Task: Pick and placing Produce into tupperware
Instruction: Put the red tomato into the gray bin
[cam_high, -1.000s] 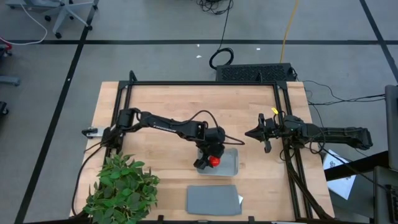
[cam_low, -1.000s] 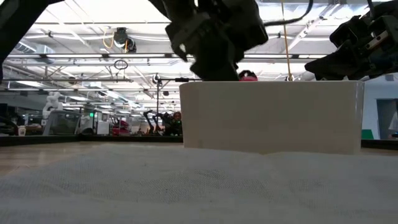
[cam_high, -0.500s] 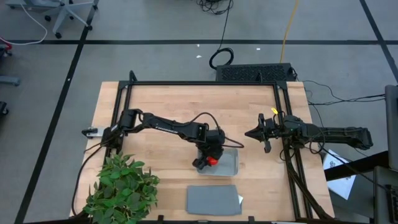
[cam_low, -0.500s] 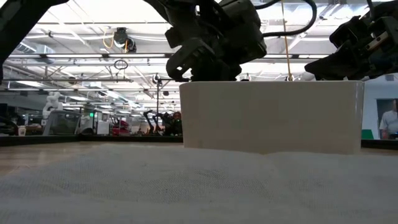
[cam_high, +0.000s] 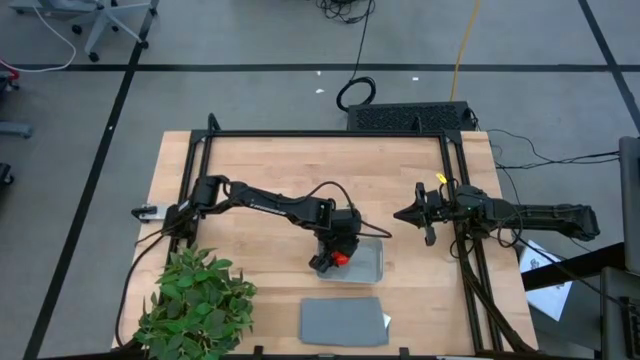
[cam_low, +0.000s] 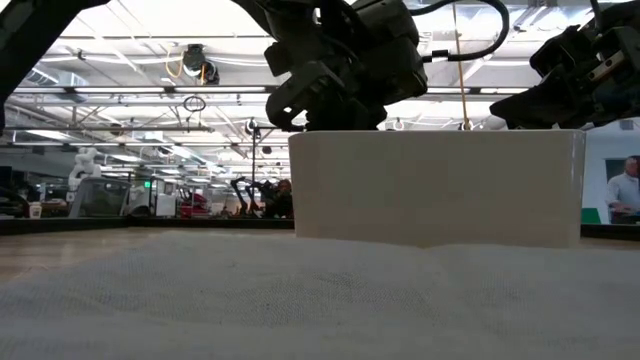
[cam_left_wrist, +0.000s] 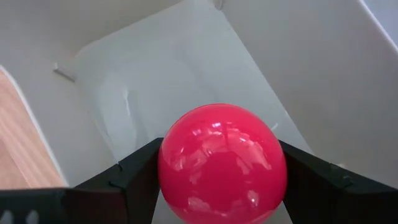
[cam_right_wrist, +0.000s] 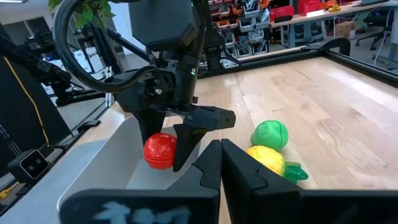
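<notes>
High view: the left gripper (cam_high: 337, 259) sits over the left end of the tupperware (cam_high: 368, 262), clamped on the red produce (cam_high: 342, 259). The right gripper (cam_high: 413, 214) waits near the table's right edge.

Low view: the left gripper is lowered to the container's rim.

Left wrist view: both fingers (cam_left_wrist: 134, 171) press the red ball (cam_left_wrist: 222, 164) above the container floor.

Right wrist view: the right fingers (cam_right_wrist: 208, 163) are closed and empty; the green produce (cam_right_wrist: 270, 134) and yellow produce (cam_right_wrist: 268, 160) lie touching on the table.

Between the matt black plastic fingers (cam_left_wrist: 134, 180) sits a glossy, smooth red ball (cam_left_wrist: 222, 165) showing highlights. Beneath the jaws, the tupperware (cam_left_wrist: 155, 68) looks like smooth, satiny pale plastic; the table (cam_high: 270, 165) is light, matt wood.
</notes>
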